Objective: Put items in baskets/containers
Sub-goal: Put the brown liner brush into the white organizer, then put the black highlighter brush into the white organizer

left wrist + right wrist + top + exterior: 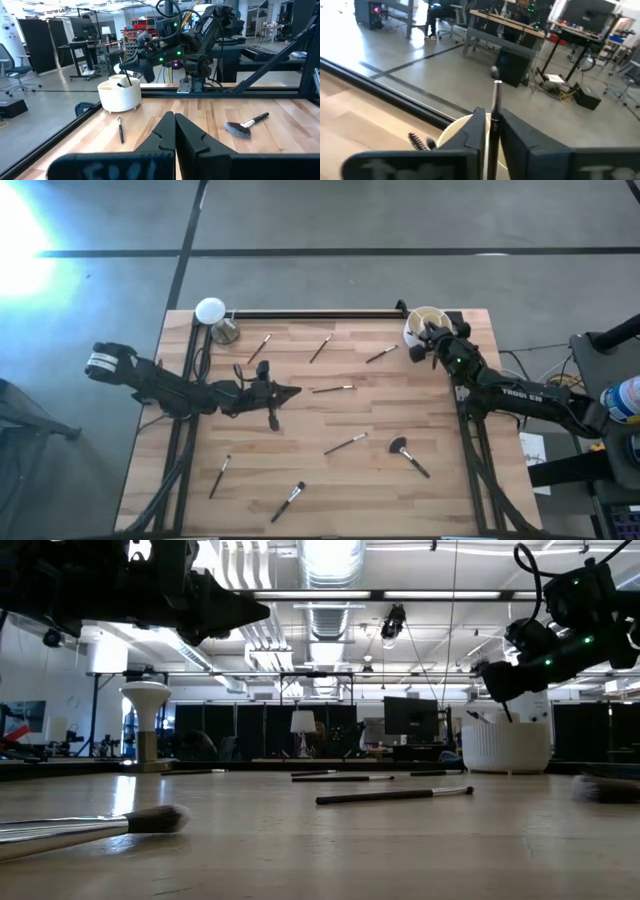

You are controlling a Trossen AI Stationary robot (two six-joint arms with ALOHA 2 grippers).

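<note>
The cream-white cup (413, 323) stands at the table's far right corner. My right gripper (492, 119) hovers just over the cup's rim (451, 134), shut on a thin makeup brush (495, 92). Another brush (418, 141) leans inside the cup. Several more brushes lie flat on the wood, among them a fluffy-headed one (406, 454) and thin ones (332, 389) (345, 444). My left gripper (294, 391) hangs shut and bare above the table's left middle. My right gripper pinches the brush's handle (494, 107) between its two fingers. The fingers point roughly level toward the table's far edge and lie across the brush. The brush stands nearly upright, one end above the fingers and the lower end (129, 81) down in the cup.
A flat white disc on a brass-coloured stand (212, 313) sits at the far left corner. A dark rail (315, 313) runs along the far edge. Brushes (259, 347) (320, 349) (381, 354) lie near it, and others (220, 476) (287, 501) lie near the front edge.
</note>
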